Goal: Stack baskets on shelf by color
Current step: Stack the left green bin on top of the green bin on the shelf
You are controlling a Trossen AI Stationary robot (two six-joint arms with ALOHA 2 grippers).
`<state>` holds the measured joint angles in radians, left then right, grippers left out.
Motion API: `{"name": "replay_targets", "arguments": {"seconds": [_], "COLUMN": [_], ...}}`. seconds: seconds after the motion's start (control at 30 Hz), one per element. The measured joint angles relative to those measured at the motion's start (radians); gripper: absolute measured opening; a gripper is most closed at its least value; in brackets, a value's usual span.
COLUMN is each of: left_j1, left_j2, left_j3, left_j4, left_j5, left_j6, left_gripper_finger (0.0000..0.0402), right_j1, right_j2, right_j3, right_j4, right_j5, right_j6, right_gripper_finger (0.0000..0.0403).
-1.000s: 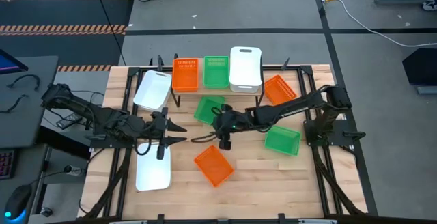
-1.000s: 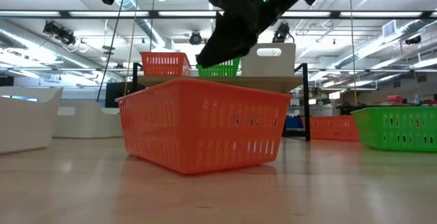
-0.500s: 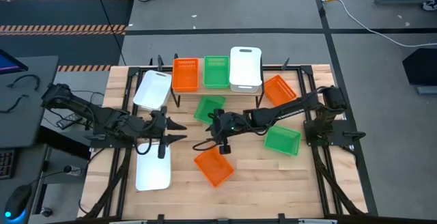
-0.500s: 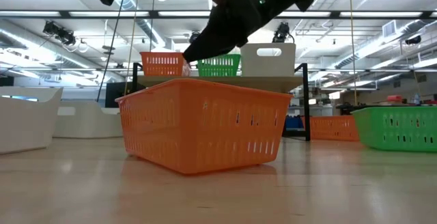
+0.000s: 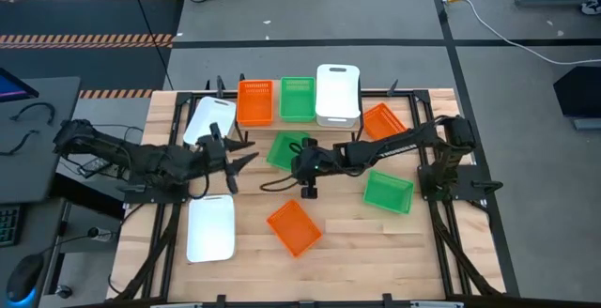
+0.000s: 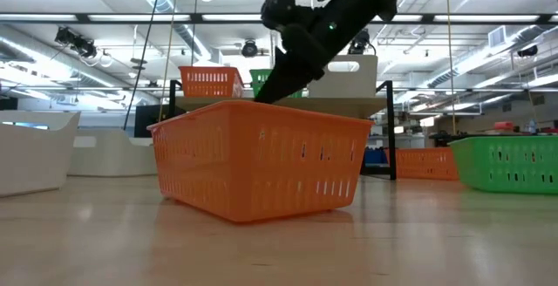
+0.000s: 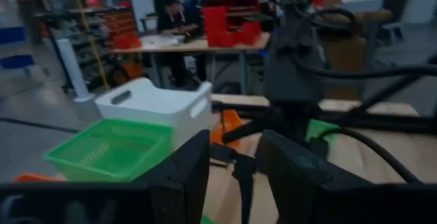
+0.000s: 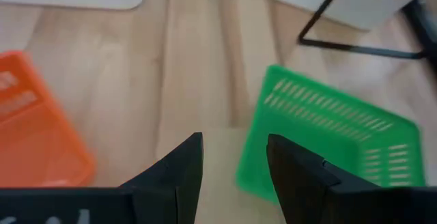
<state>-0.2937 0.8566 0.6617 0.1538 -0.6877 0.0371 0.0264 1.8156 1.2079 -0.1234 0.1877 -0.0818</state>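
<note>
One orange (image 5: 254, 101), one green (image 5: 298, 99) and one white basket (image 5: 338, 93) are seen upright on the shelf (image 5: 282, 120) — the other six are scattered across the table below it.

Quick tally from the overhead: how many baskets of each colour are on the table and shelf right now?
Orange baskets: 3
Green baskets: 3
White baskets: 3
Total: 9
</note>
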Motion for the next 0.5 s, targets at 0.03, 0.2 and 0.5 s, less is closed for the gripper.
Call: {"name": "replay_targets", "arguments": {"seconds": [0.03, 0.2, 0.5], "left_j1": [0.013, 0.063, 0.072], "left_j2": [0.000, 0.000, 0.000], "left_j3": [0.000, 0.000, 0.000], "left_j4": [0.009, -0.003, -0.033], "left_j5": [0.000, 0.000, 0.056], "left_j6": [0.000, -0.027, -0.091], "left_gripper_finger": [0.0144, 0.0149, 0.0146], "right_j1": [-0.007, -0.026, -0.001], "right_j2": [0.000, 0.000, 0.000], "right_j3": [0.000, 0.000, 0.002], "right_j4": [0.013, 0.037, 0.042], "right_j5": [0.000, -0.007, 0.001], "right_j6": [0.000, 0.027, 0.037], "right_gripper_finger": [0.0168, 0.0168, 0.0168]}}
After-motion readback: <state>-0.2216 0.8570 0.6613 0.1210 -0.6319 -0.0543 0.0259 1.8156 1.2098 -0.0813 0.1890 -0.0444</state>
